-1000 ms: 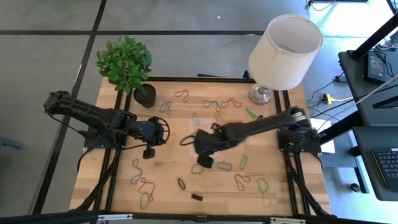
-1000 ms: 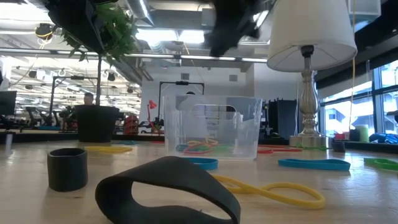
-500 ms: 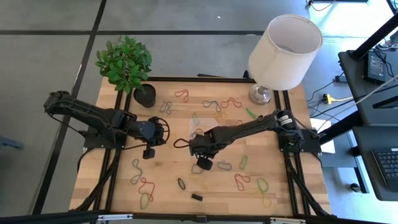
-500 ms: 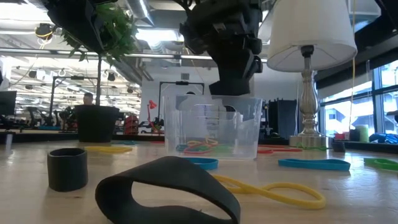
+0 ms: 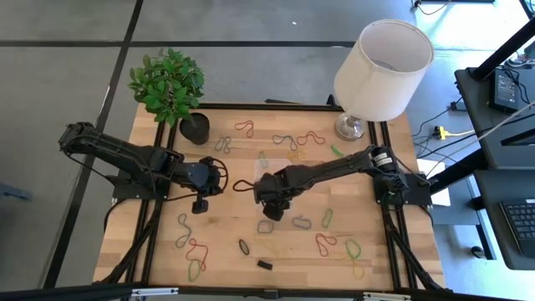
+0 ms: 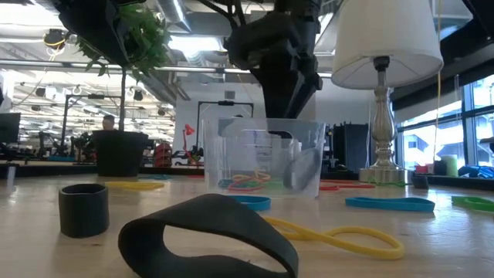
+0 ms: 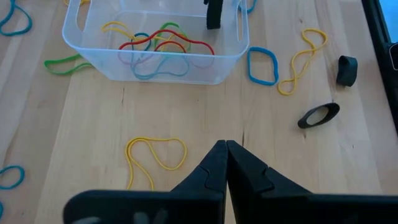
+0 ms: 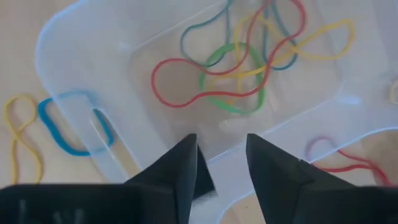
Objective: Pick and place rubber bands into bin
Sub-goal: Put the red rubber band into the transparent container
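The clear bin stands mid-table and holds red, green, yellow and blue rubber bands. My right gripper hangs open just above the bin's near end, fingers pointing down, with nothing between them. A dark band shows inside the bin by its wall, a blurred oval in the low view, clear of the fingers. Loose rubber bands lie scattered over the table. My left gripper waits shut to the left of the bin, above a yellow band.
A black plant pot stands at the far left and a lamp at the far right. Near the front edge lie a wide black band and a small black ring. A yellow band lies under my left gripper.
My right gripper has come down over the bin and shifted a little toward the far edge, tipping as it went. A dark band now shows inside the bin, blurred, where there was none half a second ago.
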